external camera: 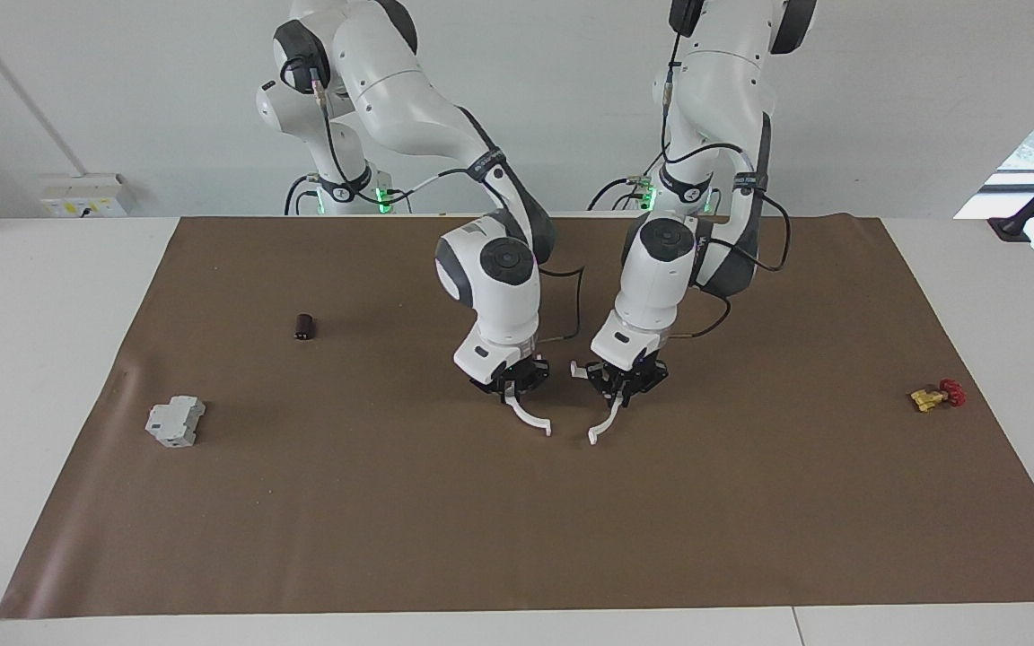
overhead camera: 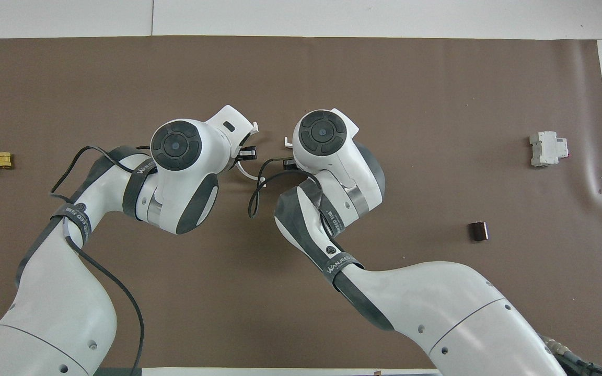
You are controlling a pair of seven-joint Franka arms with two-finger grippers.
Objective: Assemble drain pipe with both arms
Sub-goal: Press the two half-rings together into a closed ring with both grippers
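In the centre of the facing view, my right gripper (external camera: 510,392) is clamping one white half-ring (external camera: 530,419) above the brown mat (external camera: 517,520). Just beside it, my left gripper (external camera: 622,392) is gripping the other half-ring (external camera: 605,424), their lower tabs near but apart.

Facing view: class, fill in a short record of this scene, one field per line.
left gripper: over the mat's middle, shut on a white half-ring
right gripper: beside it, holding the other half-ring
half-rings: close together, not joined
mat: brown
also there: grey blocky part, small dark cylinder, brass valve
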